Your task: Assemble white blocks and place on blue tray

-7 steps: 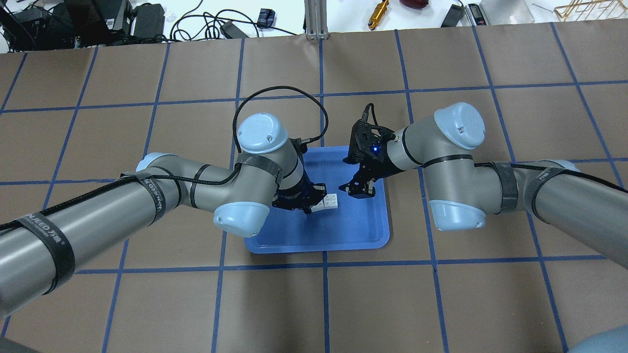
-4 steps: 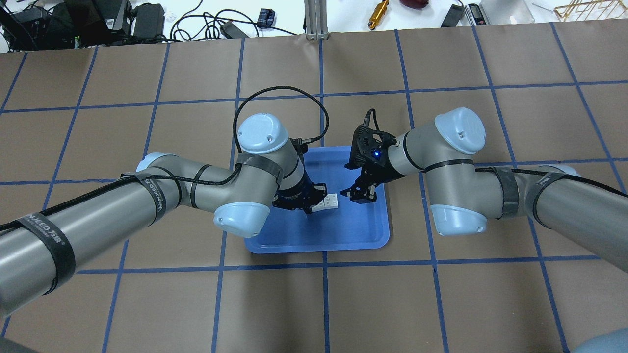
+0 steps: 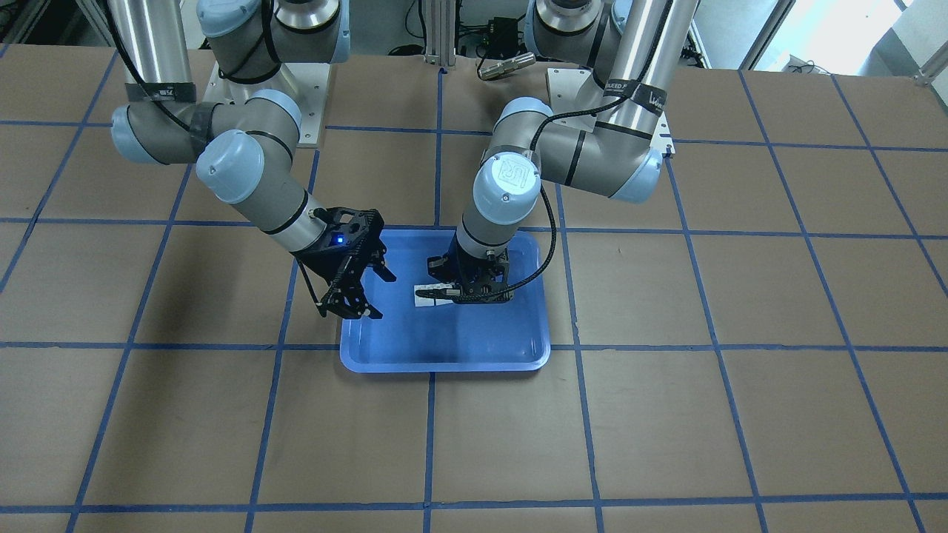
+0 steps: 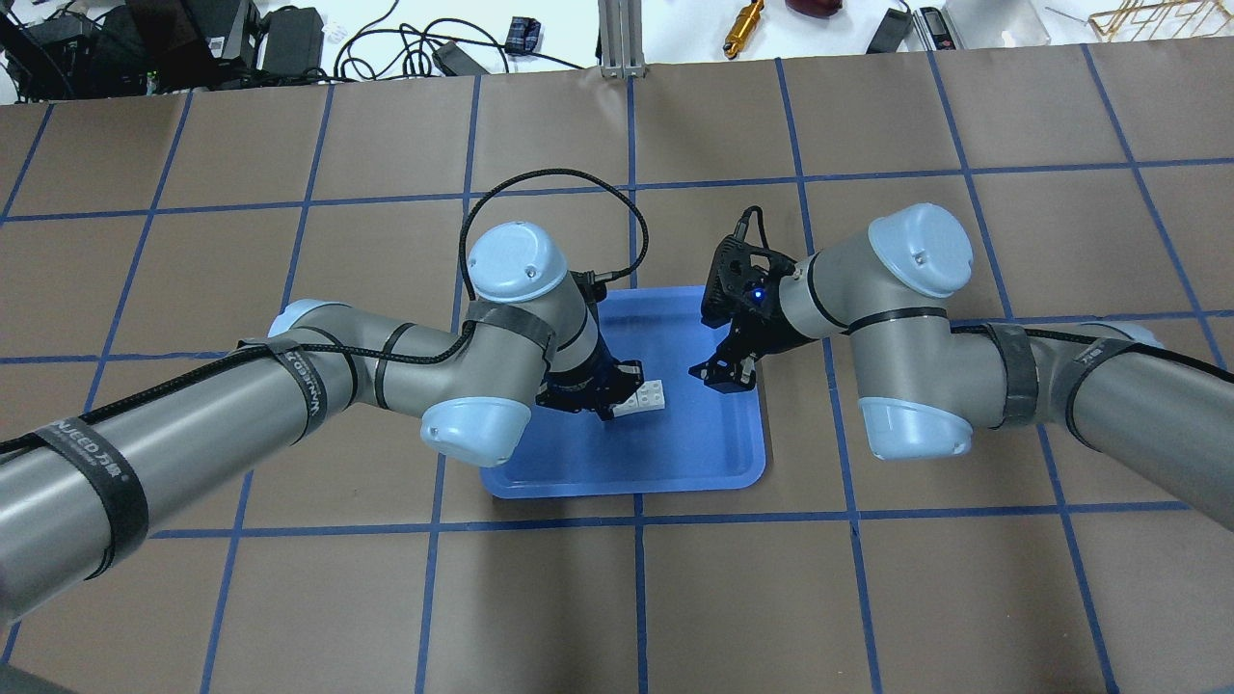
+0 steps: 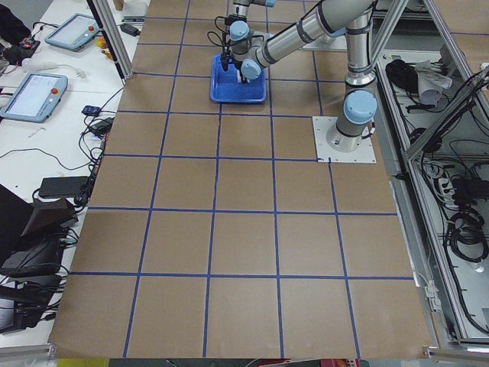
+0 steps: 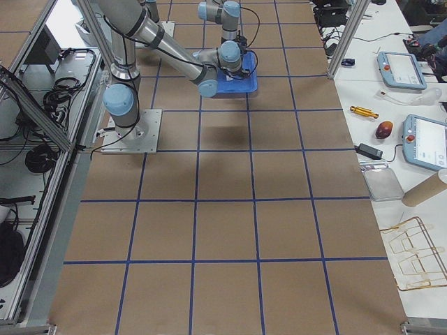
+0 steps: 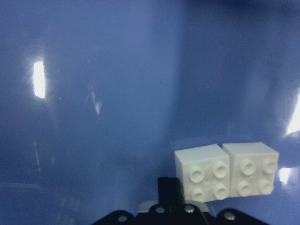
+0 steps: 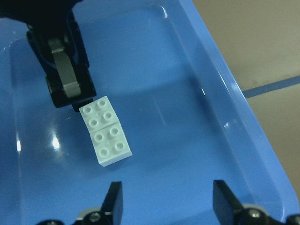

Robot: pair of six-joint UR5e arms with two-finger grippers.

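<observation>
My left gripper is shut and empty beside the joined white blocks [image 4: 644,397]. Its jaws are just beside the end nearer the arm, as best the right wrist view shows. The blocks are sitting on the floor of the blue tray [image 4: 627,487], roughly mid-tray. The right gripper [image 4: 723,374] is hanging spread wide and empty over the tray's right side, apart from the blocks.

Step in hand, my read: I'm keeping the shut left gripper beside the brick, which is already lying in the tray. To do it well, I'm planning on holding still while the underside is lying flat on the tray floor. Then I'm easing the fingers apart slowly and lifting straight up, so no pad is dragging the brick or prying at the seam between the halves. There's no grip on the brick, and both halves are resting on the tray. I'm also parking the right arm clear.

Versus the earlier overhead shots, the right gripper is backing off. It's now further from the blocks and closer to the rim, and its elbow is shifting outward. The left gripper and blocks aren't moving.
</observation>
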